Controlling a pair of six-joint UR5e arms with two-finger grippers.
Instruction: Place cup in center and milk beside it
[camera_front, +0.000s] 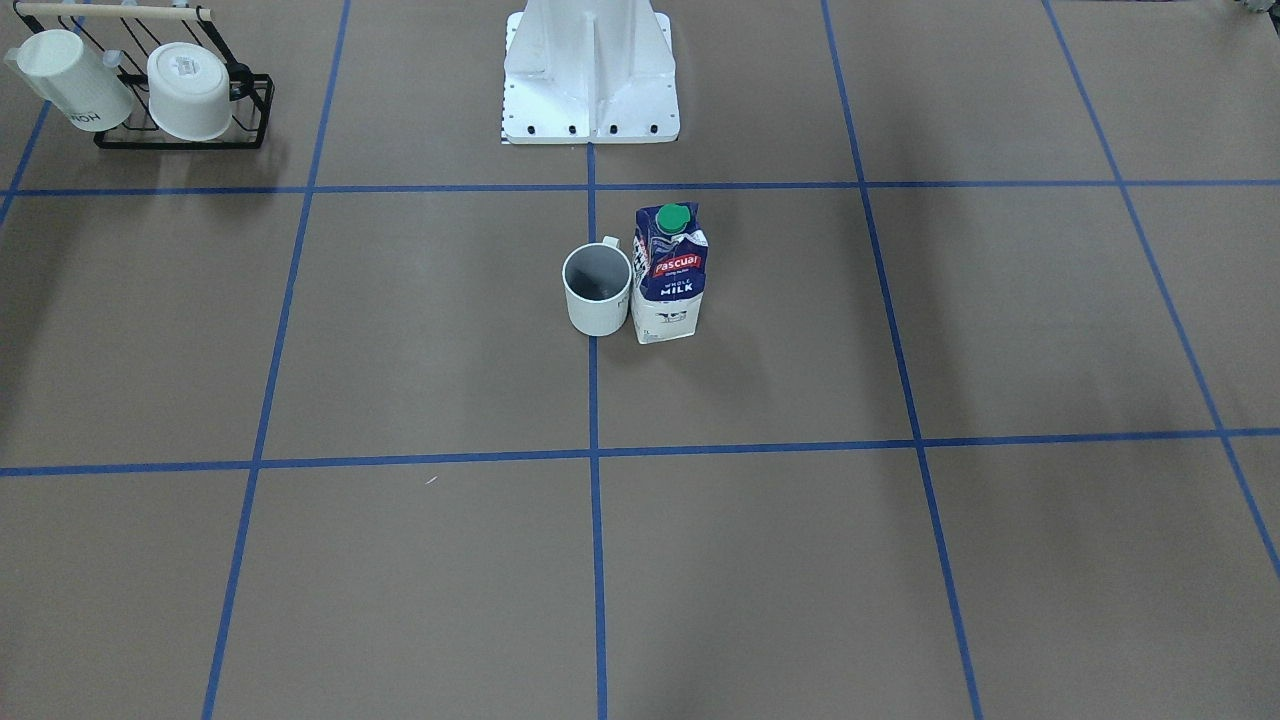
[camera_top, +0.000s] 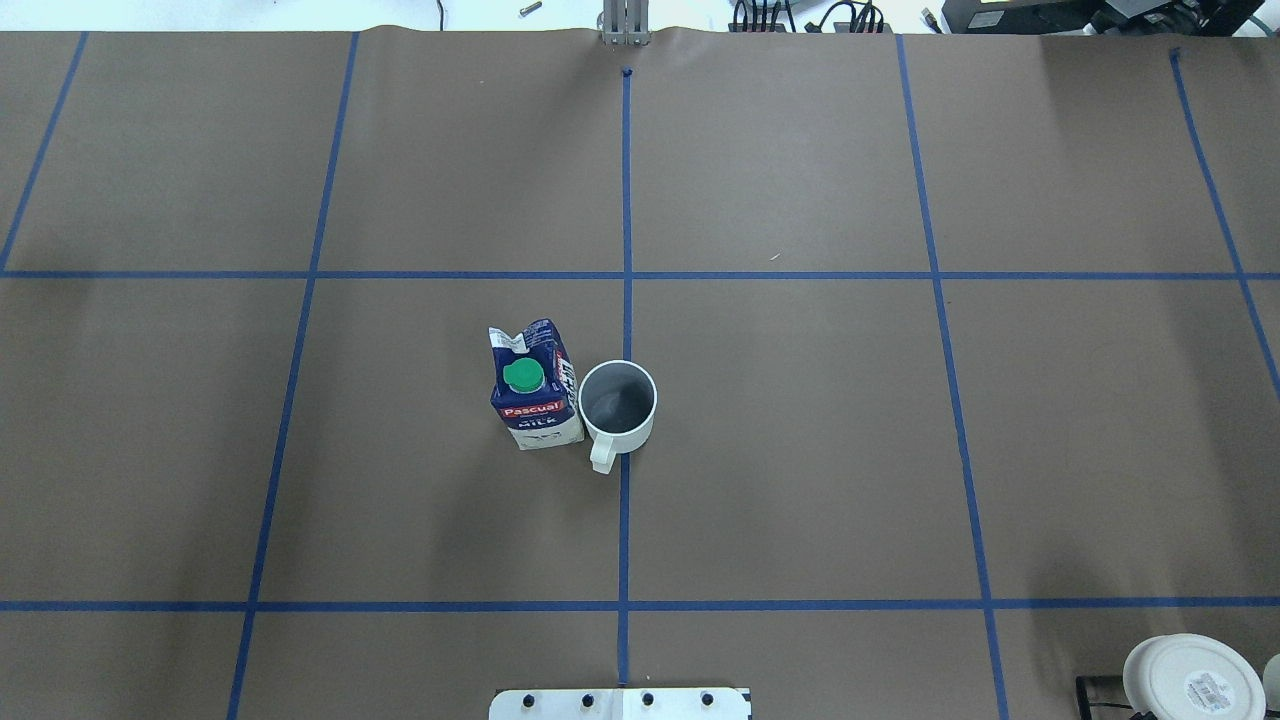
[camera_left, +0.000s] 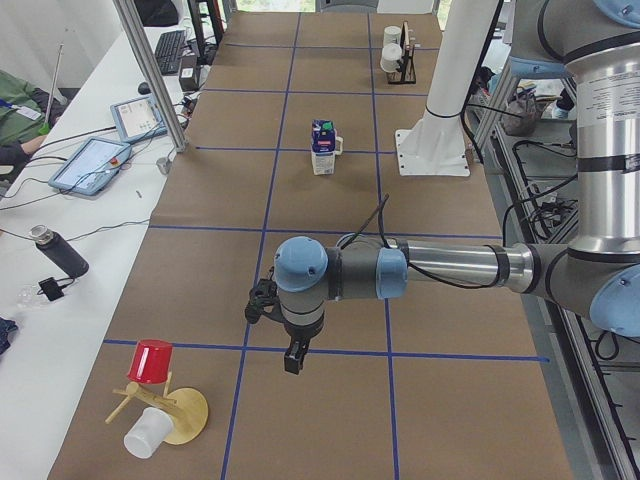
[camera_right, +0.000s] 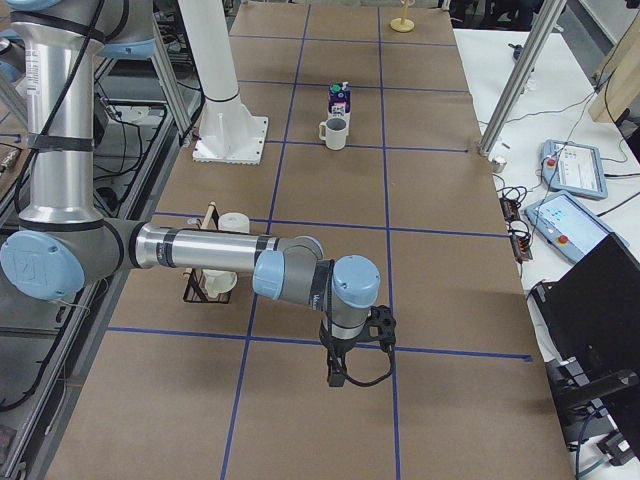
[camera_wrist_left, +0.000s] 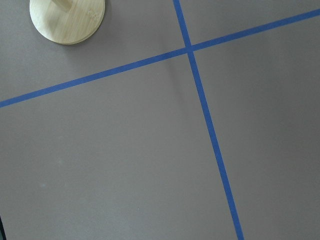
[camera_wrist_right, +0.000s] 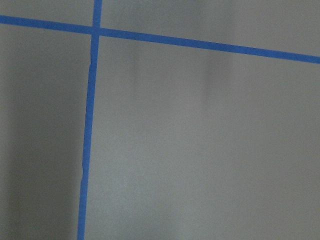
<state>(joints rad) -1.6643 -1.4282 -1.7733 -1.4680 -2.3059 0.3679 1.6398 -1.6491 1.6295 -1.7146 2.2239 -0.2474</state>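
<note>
The cup (camera_front: 598, 290), a white mug with a dark grey inside, stands upright on the centre blue line of the table. It also shows in the overhead view (camera_top: 618, 400). The milk (camera_front: 670, 275), a blue-and-white carton with a green cap, stands upright right beside it, touching or nearly so (camera_top: 535, 395). My left gripper (camera_left: 290, 355) hangs over the table's left end, far from both. My right gripper (camera_right: 340, 375) hangs over the right end. They show only in the side views, so I cannot tell whether they are open or shut.
A black rack (camera_front: 180, 100) with two white mugs stands near the robot's right. A wooden stand (camera_left: 165, 410) with a red cup (camera_left: 152, 362) and a white cup is at the left end; its base shows in the left wrist view (camera_wrist_left: 67, 20). The white pedestal (camera_front: 590, 75) is behind the cup.
</note>
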